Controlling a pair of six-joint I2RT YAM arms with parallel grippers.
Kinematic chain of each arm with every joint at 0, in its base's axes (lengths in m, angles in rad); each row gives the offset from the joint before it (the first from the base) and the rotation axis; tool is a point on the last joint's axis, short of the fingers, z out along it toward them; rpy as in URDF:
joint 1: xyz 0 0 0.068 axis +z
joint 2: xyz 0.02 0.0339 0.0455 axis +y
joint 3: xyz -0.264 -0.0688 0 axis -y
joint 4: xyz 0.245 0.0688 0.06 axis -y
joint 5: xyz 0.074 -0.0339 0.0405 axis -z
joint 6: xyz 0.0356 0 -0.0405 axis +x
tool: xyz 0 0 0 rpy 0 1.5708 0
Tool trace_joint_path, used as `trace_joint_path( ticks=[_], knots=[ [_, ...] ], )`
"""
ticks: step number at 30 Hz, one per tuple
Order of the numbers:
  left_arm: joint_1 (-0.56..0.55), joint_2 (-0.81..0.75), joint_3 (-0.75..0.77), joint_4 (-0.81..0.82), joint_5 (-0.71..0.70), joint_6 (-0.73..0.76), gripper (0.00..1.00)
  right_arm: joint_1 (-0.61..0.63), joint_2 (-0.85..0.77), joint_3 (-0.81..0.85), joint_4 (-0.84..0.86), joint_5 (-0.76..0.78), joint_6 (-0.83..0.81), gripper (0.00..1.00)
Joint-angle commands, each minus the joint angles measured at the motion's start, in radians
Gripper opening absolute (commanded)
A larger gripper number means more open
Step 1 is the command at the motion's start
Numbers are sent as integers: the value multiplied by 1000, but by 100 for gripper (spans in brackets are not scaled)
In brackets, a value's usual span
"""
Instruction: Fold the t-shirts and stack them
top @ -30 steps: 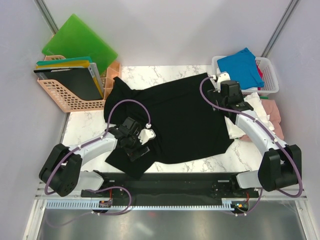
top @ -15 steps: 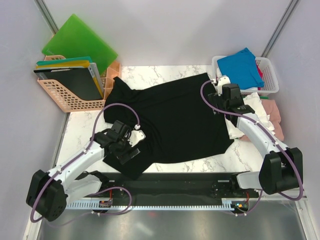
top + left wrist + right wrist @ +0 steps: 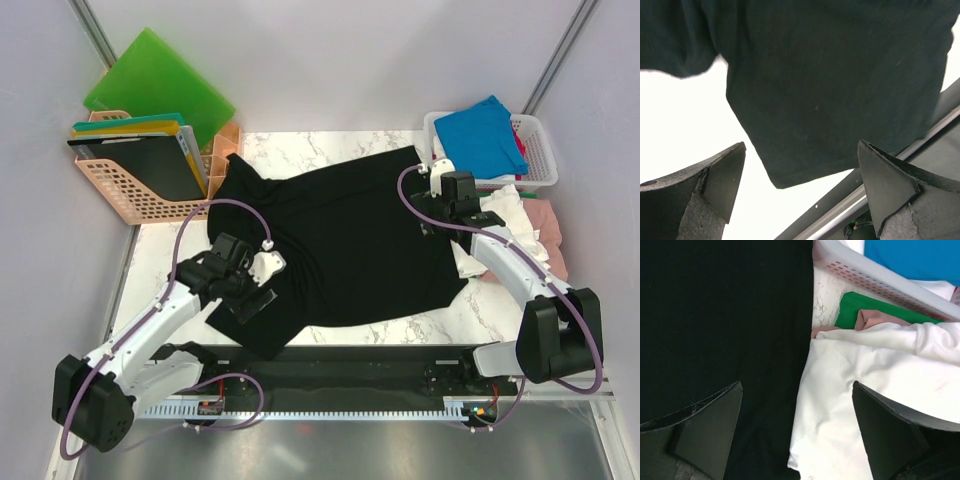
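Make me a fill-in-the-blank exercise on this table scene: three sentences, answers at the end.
1. The large t-shirt spread over the marble table is ____.
2. The bright blue t-shirt lies in a white ____ at the far right corner.
3. The left gripper and the right gripper both have their jaws ____.
Missing words: black; basket; open.
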State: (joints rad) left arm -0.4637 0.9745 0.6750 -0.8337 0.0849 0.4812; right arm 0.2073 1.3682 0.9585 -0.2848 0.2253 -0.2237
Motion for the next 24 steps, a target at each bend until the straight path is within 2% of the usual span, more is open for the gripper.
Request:
trace_joint_path(
  ticks=[1,9,17,24],
  knots=[
    [2,59,75,25,104,30,100,-2,-14,-23,24,-4,14,98],
    [3,309,81,62,75,80,100,-3,-26,-32,27,3,9,98],
    [3,360,67,93,82,125,100,-2,-14,-47,41,5,7,98],
    [8,377,-14,156,13,140,100,-3,-6,-49,45,-3,12,98]
  ],
)
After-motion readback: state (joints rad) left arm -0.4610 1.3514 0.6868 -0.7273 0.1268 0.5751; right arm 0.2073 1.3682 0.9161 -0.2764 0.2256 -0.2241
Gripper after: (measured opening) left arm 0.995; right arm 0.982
